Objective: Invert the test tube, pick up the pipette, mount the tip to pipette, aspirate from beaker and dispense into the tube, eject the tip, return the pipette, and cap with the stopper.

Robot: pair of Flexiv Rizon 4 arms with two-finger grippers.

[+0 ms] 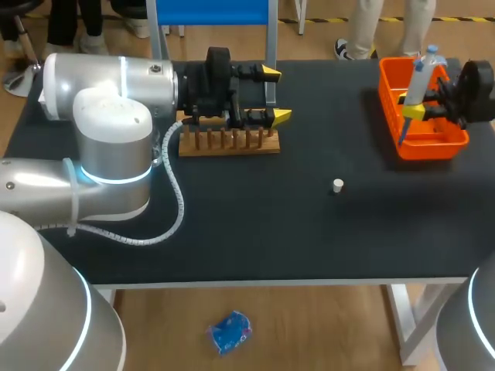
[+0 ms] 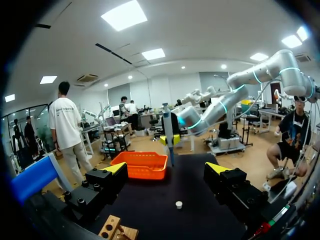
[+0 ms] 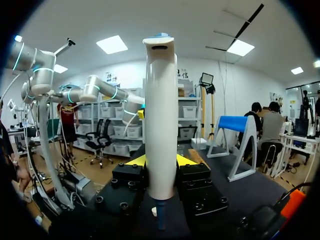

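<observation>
A white pipette (image 1: 421, 76) with a blue top stands upright over the orange bin (image 1: 433, 143) at the table's far right, its thin lower end pointing down into the bin. My right gripper (image 1: 418, 107) is shut on its body; in the right wrist view the pipette (image 3: 161, 120) fills the gap between the yellow-tipped fingers (image 3: 135, 161). My left gripper (image 1: 274, 94) hangs open and empty above the wooden rack (image 1: 228, 143). A small white stopper (image 1: 338, 185) sits on the black table, ahead of the left gripper (image 2: 166, 170). No test tube or beaker shows.
A blue-topped stand (image 1: 213, 11) rises at the table's back edge behind the rack. From the left wrist I see the orange bin (image 2: 142, 165), the held pipette (image 2: 167, 132) and the stopper (image 2: 178, 204). The left arm's cable (image 1: 174, 209) hangs above the table.
</observation>
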